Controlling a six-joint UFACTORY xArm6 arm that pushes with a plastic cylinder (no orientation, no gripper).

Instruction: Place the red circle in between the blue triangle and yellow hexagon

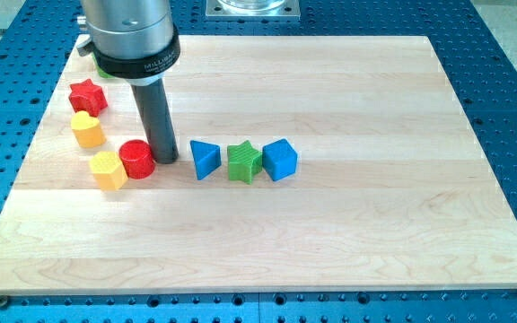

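The red circle lies at the board's left, touching the yellow hexagon on its lower left. The blue triangle lies to the right of the red circle, with a gap between them. My tip stands in that gap, right against the red circle's right side and a little left of the blue triangle. The rod rises from there to the arm's grey body at the view's top left.
A green star and a blue cube sit in a row right of the blue triangle. A yellow heart-like block and a red star lie above the hexagon. A green block shows partly behind the arm.
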